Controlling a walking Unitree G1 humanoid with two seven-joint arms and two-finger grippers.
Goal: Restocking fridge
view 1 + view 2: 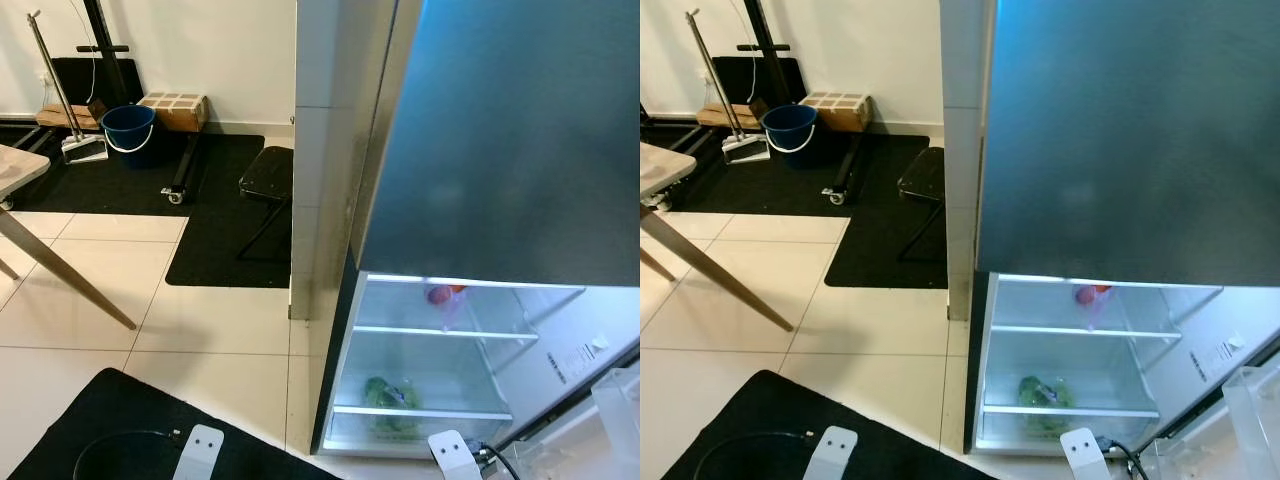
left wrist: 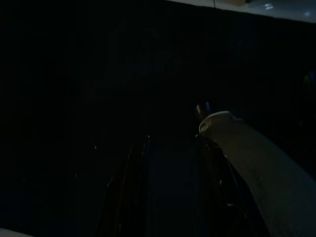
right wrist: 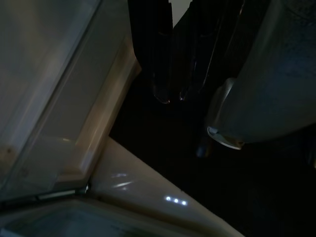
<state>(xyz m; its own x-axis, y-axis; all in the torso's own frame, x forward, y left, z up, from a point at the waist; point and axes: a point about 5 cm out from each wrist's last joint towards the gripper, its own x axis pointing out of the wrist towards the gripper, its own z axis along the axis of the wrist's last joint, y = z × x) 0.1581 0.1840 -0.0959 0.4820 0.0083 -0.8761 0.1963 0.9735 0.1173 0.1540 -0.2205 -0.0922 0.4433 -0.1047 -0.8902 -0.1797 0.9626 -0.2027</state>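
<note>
A: What takes up most of the view?
B: The tall dark grey fridge [image 1: 500, 140]. Its upper door is closed and its lower compartment is open and lit white inside.
A: Anything on its shelves?
B: A green leafy bundle [image 1: 392, 400] lies on the bottom glass shelf, and a small red and pink item [image 1: 441, 294] sits at the back of the top one. The clear plastic door bins [image 1: 618, 400] stand off to the right.
A: And the room around it?
B: Pale tiled floor [image 1: 200, 320], a black floor mat [image 1: 215, 215] with a small black stool [image 1: 266, 172] on it, a blue plastic bucket [image 1: 129, 128] beside a brown cardboard box [image 1: 175, 108], and the corner of a light wooden tabletop [image 1: 15, 168] on slanted legs.
A: Where are the arms?
B: Both hang low. The right gripper [image 3: 170, 94] points down near the white edge of the open fridge door, its two black fingers drawn together at the tips. The left gripper [image 2: 168, 187] is in deep shade; its fingers seem slightly apart, but I cannot tell for sure.
</note>
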